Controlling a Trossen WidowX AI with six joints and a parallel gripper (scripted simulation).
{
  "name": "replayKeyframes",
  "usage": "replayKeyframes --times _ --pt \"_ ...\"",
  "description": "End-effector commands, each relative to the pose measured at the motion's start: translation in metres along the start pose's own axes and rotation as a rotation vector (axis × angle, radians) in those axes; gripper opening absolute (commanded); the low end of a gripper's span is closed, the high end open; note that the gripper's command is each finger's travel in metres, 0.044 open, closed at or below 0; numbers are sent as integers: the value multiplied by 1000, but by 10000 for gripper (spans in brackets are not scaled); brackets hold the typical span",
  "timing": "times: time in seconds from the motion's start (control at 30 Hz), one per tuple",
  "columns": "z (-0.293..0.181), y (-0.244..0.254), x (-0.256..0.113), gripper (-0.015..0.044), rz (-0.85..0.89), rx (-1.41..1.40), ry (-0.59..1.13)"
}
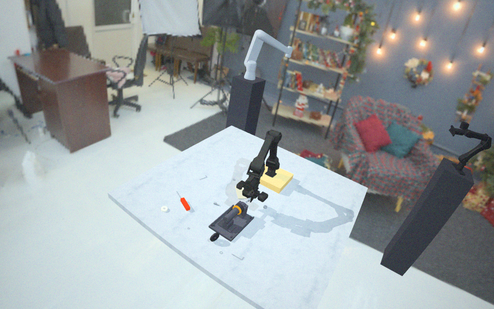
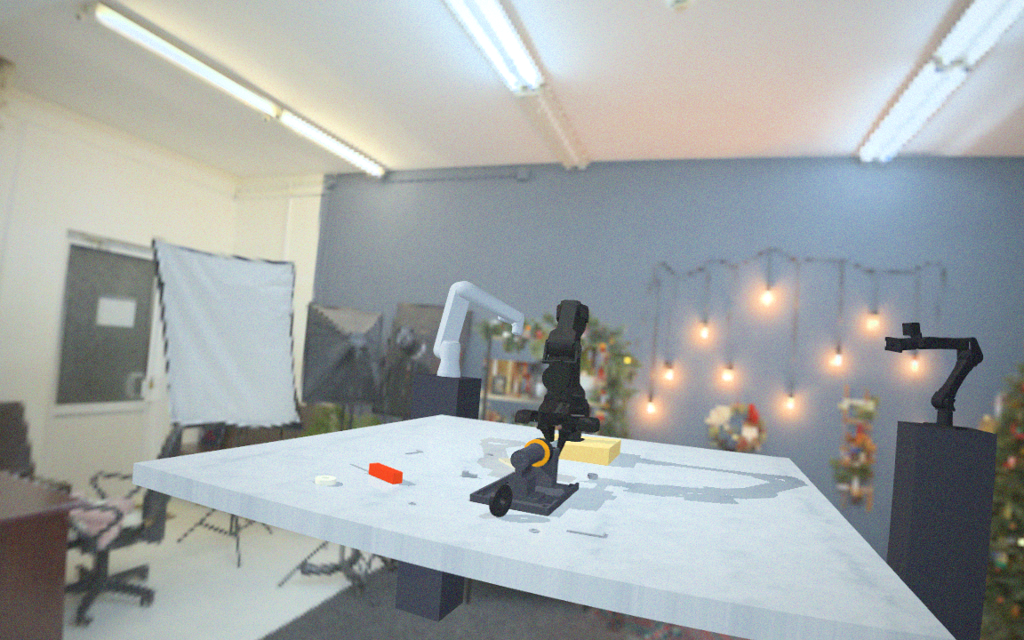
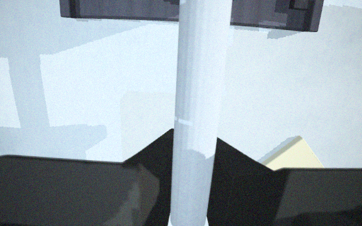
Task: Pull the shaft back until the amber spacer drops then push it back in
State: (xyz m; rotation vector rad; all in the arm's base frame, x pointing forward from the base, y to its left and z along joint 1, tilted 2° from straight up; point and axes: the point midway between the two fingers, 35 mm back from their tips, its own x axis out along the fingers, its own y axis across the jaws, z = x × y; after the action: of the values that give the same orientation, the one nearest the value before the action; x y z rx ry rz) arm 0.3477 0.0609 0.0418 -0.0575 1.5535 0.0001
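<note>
The dark fixture (image 1: 228, 227) (image 2: 527, 500) (image 3: 121, 9) stands on the table (image 1: 298, 253) near its middle. An amber spacer (image 1: 239, 209) (image 2: 546, 451) sits on the shaft line beside the housing block, with a dark sleeve (image 2: 524, 458) in front of it and a black knob (image 1: 214, 237) (image 2: 500, 500) at the front end. My gripper (image 1: 251, 198) (image 2: 556, 434) (image 3: 188, 137) is just behind the fixture, shut on the pale grey shaft (image 3: 200, 78). In the wrist view the shaft runs from between my fingers up to the fixture.
A red-handled screwdriver (image 1: 184, 204) (image 2: 384, 472) and a white ring (image 1: 164, 207) (image 2: 325, 480) lie to the left. A yellow block (image 1: 277, 180) (image 2: 591, 450) (image 3: 294, 155) lies by the arm's base. Small pins and washers are scattered around the fixture.
</note>
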Motion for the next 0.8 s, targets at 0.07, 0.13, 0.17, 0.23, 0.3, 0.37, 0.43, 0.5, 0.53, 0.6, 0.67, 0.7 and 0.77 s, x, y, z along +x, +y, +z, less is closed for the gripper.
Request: replayKeyframes --times 0.07,0.13,0.17,0.23,0.3,0.37,0.43,0.5,0.53,0.6,0.67,0.7,0.77 --pt "-2 0 0 0 1 1 4" --pt "-2 0 0 0 1 1 4" --pt "-2 0 0 0 1 1 4" --pt "-2 0 0 0 1 1 4" --pt "-2 0 0 0 1 1 4" --pt "-2 0 0 0 1 1 4" --pt "-3 0 0 0 1 1 4" --pt "-3 0 0 0 1 1 4" --pt "-3 0 0 0 1 1 4" --pt "-3 0 0 0 1 1 4" --pt "-3 0 0 0 1 1 4" --pt "-3 0 0 0 1 1 4" --pt "-4 0 0 0 1 1 4"
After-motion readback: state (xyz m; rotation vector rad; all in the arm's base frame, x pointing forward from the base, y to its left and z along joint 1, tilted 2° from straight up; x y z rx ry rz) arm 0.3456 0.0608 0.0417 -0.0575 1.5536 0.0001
